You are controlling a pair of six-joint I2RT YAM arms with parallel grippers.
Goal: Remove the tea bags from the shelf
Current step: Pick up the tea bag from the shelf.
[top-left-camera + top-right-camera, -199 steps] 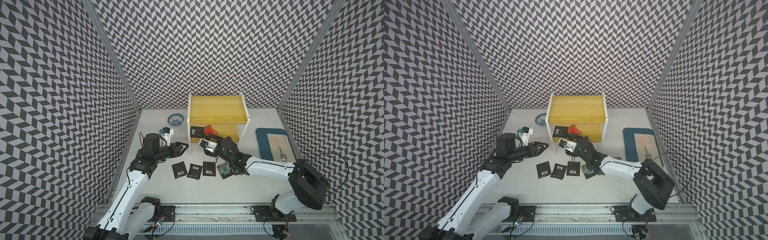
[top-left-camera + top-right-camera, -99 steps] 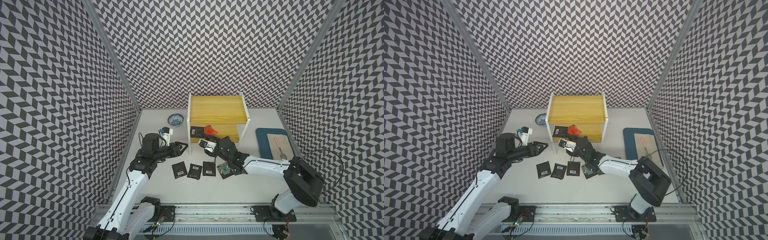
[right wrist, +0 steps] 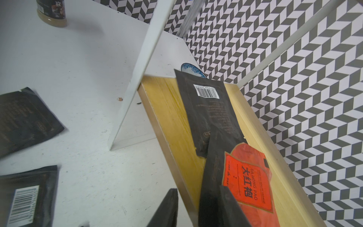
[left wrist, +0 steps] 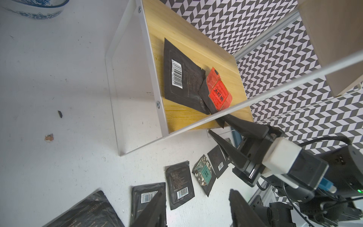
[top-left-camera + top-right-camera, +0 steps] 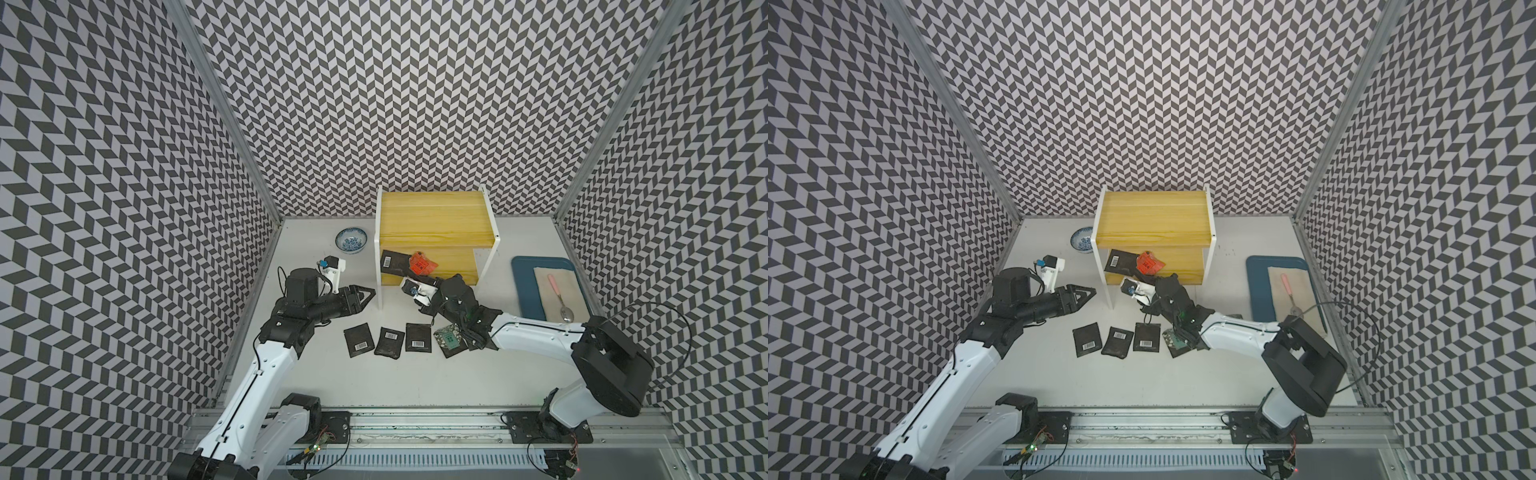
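The shelf (image 5: 432, 216) (image 5: 1154, 216) carries two tea bags on its lower yellow board: a black barcoded one (image 5: 392, 262) (image 4: 182, 82) (image 3: 208, 110) and an orange-faced one (image 5: 423, 262) (image 4: 219, 92) (image 3: 247, 186) lying partly over it. My right gripper (image 5: 432, 277) (image 3: 197, 189) is at the board's front edge. One finger rests over the orange bag's black border, the other hangs below the edge, and a gap shows between them. My left gripper (image 5: 365, 295) (image 4: 196, 212) hovers open and empty beside the shelf's left frame. Several tea bags (image 5: 390, 340) (image 5: 1119, 341) lie in a row on the table.
A blue-and-white bowl (image 5: 351, 240) sits left of the shelf. A dark blue tray (image 5: 523, 286) with a cloth and a pink-handled spoon (image 5: 559, 295) lies at the right. A small jar (image 3: 52, 11) stands behind the shelf frame in the right wrist view.
My right gripper has edged closer to the shelf's lower board and its jaws have narrowed around the board edge. The left arm has stayed put.
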